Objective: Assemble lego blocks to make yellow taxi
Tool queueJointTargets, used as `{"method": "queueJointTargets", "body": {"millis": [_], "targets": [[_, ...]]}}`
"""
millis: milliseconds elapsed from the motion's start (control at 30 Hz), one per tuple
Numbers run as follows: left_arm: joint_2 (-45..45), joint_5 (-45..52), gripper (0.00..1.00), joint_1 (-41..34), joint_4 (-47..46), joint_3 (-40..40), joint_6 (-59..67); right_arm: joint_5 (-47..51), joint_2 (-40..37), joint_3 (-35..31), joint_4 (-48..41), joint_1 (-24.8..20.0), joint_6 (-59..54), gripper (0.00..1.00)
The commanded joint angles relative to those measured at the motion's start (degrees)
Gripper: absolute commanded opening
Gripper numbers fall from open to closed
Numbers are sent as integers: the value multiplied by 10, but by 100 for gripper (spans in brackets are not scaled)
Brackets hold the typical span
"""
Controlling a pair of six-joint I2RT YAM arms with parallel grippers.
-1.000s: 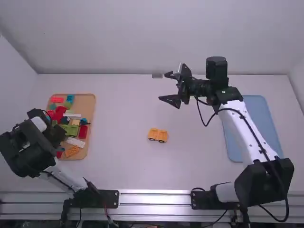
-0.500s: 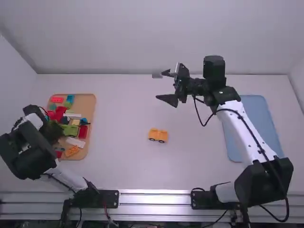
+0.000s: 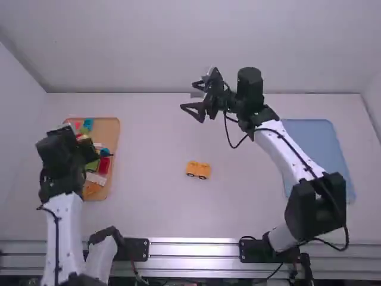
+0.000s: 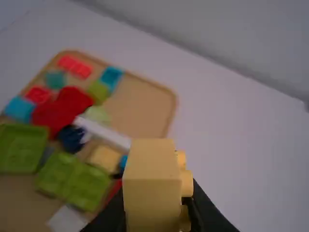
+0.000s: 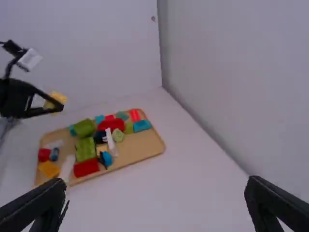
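While the right gripper [image 3: 189, 98] hangs open near the table's [image 3: 149, 208] far edge, the yellow car base [image 3: 198, 170] stands near mid-table. High view: left arm [image 3: 62, 223] has swung from a folded pose to reach straight forward over the wooden tray [image 3: 113, 156] by the left edge; right arm [image 3: 286, 152] has shifted slightly left. Reads as pick done, transfer starting.

Left wrist view: left gripper [image 4: 157, 197] is closed on 1 yellow block [image 4: 150, 176], studs facing sideways. It probably needs turning before it can seat on the base.

Right wrist view: the block is raised above the tray's level; right gripper's 2 fingers are wide apart, nothing between them. Likely role: taking the block from the left gripper. Risk: a skewed press could tip the base.
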Motion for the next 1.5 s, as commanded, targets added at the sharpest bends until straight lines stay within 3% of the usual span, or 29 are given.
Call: {"method": "queueJointTargets", "body": {"millis": [0,133,300,533,633,767,933,1033,1167,1467], "targets": [[-48,38,2,-45,12,-30,41,-80,32,-1,24,-6,98,99],[-84,79,2,-146,71,-72,99,-157,69,-1,44,-6,128,99],[-53,56,2,-223,160,-102,99,-165,84,-2,39,9,132,100],[115,54,2,-312,362,-106,99,-155,96,-2,35,35,132,92],[195,54,2,-347,477,-106,98,-67,100,-7,0,48,132,87],[246,54,2,-371,537,-96,98,-56,100,-27,39,62,141,84],[302,54,2,-396,536,-58,99,-41,100,-43,67,57,216,82],[336,51,2,-423,522,-29,126,-37,100,-43,-11,51,184,74],[349,22,2,-445,500,-7,133,-13,100,-43,-55,41,181,71],[349,30,2,-453,495,3,145,-10,100,-43,-95,34,155,63]]}}
